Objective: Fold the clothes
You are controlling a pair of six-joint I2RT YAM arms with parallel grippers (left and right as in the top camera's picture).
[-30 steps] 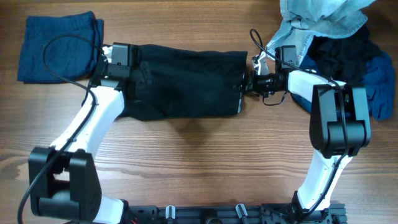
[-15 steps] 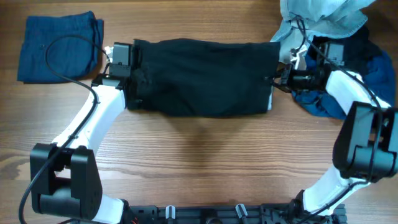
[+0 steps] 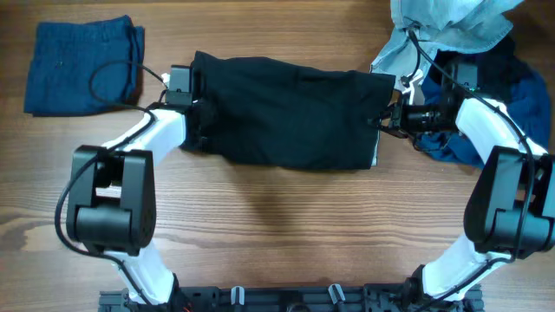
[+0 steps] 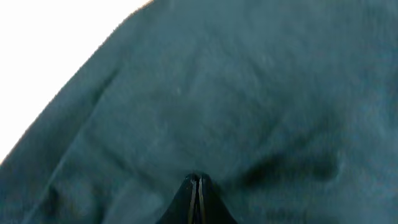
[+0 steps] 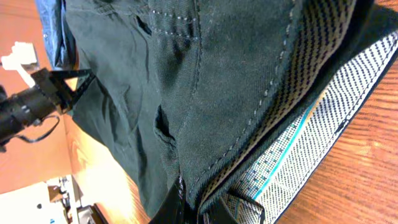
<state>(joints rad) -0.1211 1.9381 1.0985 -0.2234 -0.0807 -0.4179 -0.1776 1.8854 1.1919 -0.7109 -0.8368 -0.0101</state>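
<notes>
Stretch before the fold: the plain black fabric shorts (image 3: pixel 286 117) lie spread across the middle of the wooden table (image 3: pixel 277 225), with 1 end at each arm. My left gripper (image 4: pixel 194 186) is clenched on puckered cloth at the left end. My right gripper (image 5: pixel 186 202) pinches the waistband end. I judge that both ends should lift level, under even tension, so the 2 layers meet squarely
</notes>
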